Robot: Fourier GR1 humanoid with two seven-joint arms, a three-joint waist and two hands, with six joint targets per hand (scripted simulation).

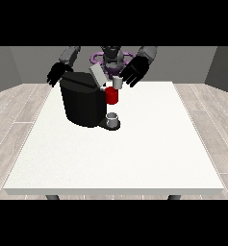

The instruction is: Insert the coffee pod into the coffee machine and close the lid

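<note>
Grey walls (19, 67) behind, pale plank floor (14, 120) around, big white table (120, 158) filling most of the front view. On the table toward 11 o'clock of its middle: black coffee machine (82, 103), lid (97, 76) tilted up and open at the top, red part (112, 96) on the front at 3 o'clock of the body. Small grey cup (113, 117) on the base tray at 5 o'clock of the machine. Small white pod (117, 82) just above the red part, at 1 o'clock of the machine, not yet inside. Hand at the view's right (134, 72) right beside the pod at its 2 o'clock, fingers pointing down toward it; touching or pinching the pod, cannot tell, so grasp not readable. Hand at the view's left (59, 73) at 11 o'clock of the machine, behind its top edge, fingers hanging loose and spread, holding nothing. Robot torso (110, 57) at 12 o'clock, behind the far table edge.
</note>
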